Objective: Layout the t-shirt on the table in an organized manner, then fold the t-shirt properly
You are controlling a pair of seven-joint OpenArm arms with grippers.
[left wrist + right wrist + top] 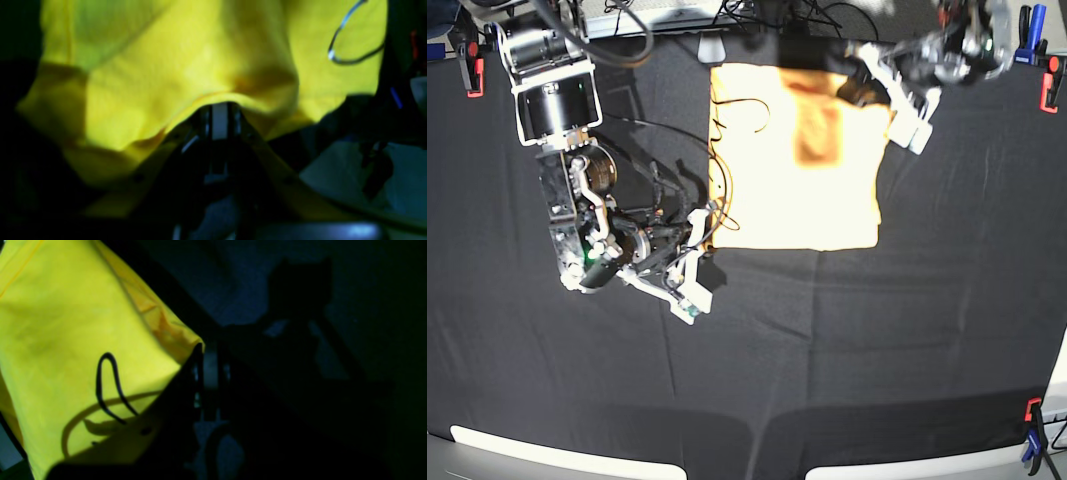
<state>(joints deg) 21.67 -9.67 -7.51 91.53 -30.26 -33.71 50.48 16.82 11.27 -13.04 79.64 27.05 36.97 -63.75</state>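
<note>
The pale yellow-orange t-shirt (807,190) is held up between my grippers over the back middle of the black table (877,350). My left gripper (859,85) is at the shirt's far right corner. In the left wrist view its tips (220,103) are closed under the hem of the yellow cloth (166,66). My right gripper (707,222) is at the shirt's near left corner. In the right wrist view its tips (200,348) are pinched on the cloth's corner (66,323). A thin dark loop mark (110,386) shows on the cloth.
Red clamps sit at the table's back left edge (472,75) and back right edge (1054,85), and another clamp at the front right (1032,415). Cables and gear lie beyond the back edge (757,15). Black cloth stretches in front of the shirt.
</note>
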